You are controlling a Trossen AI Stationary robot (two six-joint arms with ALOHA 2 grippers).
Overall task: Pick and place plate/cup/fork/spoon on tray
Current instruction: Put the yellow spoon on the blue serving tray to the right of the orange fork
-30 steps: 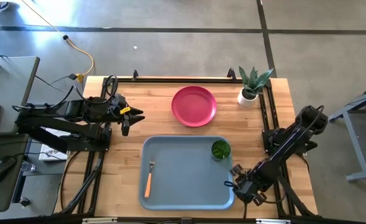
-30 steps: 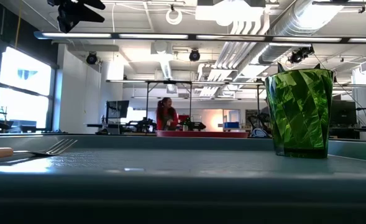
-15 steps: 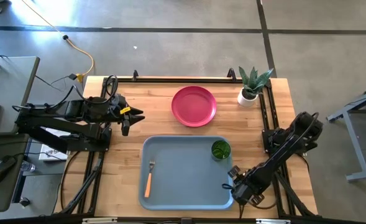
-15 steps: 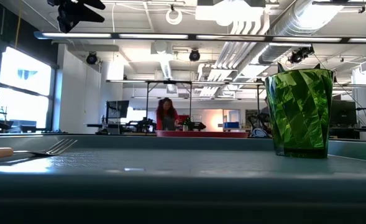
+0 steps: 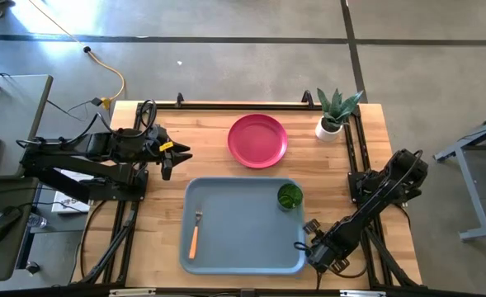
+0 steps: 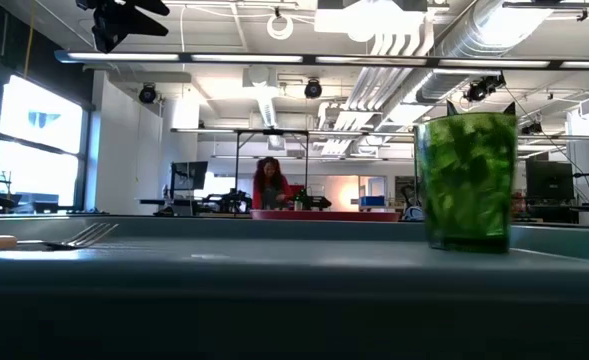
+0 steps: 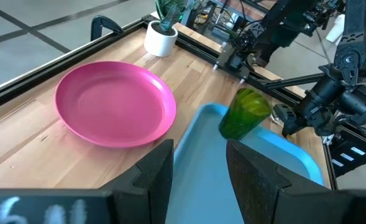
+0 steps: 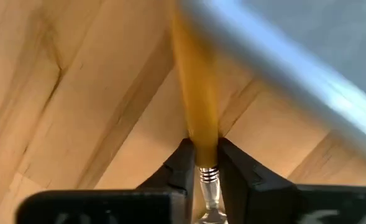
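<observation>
Right pincer (image 8: 201,163) pinching spoon (image 8: 195,93) handle, apparently beside tray (image 8: 307,56) edge

The plate (image 5: 257,140) is showing a solid pink-red, plain and unpatterned, paler pink in the left wrist view. The tray (image 5: 243,247) is appearing grey-blue all over, with a brighter blue edge in the left wrist view. The cup (image 5: 290,196) is glowing translucent dark green with lighter green facets mottling its wall. The fork (image 5: 195,233) is showing silver tines and an orange-tan handle. The spoon (image 8: 197,118) is showing an orange-tan handle meeting silver metal. The table (image 5: 143,239) is showing light wood with streaky grain. The pot (image 5: 328,129) is looking white, its plant (image 5: 340,104) green. Both end effectors, left (image 5: 176,152) and right (image 5: 307,239), are looking black.
</observation>
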